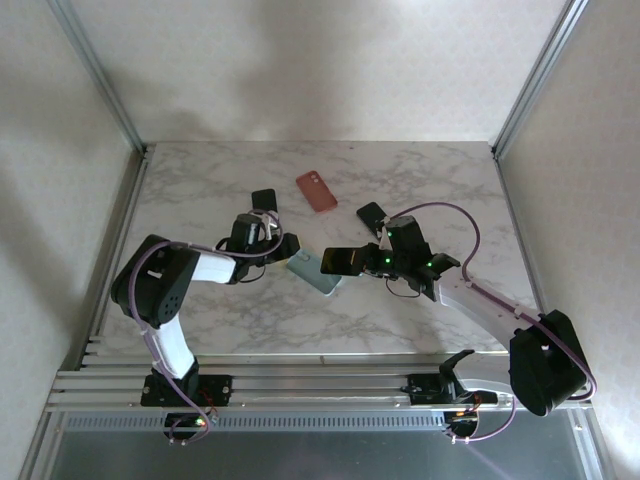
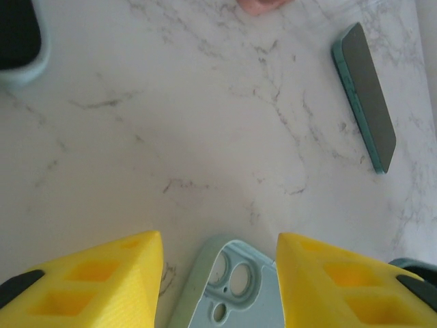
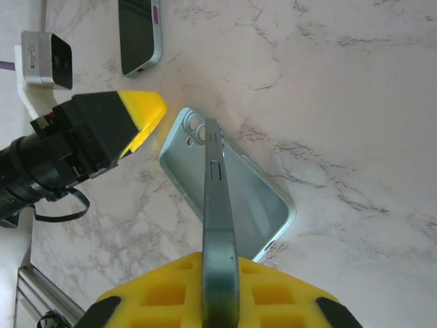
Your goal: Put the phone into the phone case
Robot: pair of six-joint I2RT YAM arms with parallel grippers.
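Note:
A dark phone [image 3: 217, 198] is pinched edge-on in my right gripper [image 3: 218, 287], which is shut on its lower end. The phone [image 1: 340, 261] hangs tilted over the pale teal phone case [image 3: 256, 198], its top corner at the case's camera end. The case [image 1: 318, 275] lies open side up on the marble table. My left gripper [image 2: 218, 273] is open and just short of the camera end of the case [image 2: 235, 290]. Its fingers are still just clear of the case's edge. In the right wrist view that gripper's yellow fingertip [image 3: 140, 113] is just left of the case.
A pink case [image 1: 316, 191] lies at the back of the table [image 1: 200, 190]. One dark phone [image 1: 263, 199] lies behind my left gripper [image 1: 285, 248], another [image 1: 372, 214] behind my right gripper [image 1: 378, 260]. A teal-edged phone [image 2: 365, 96] lies ahead of the left fingers.

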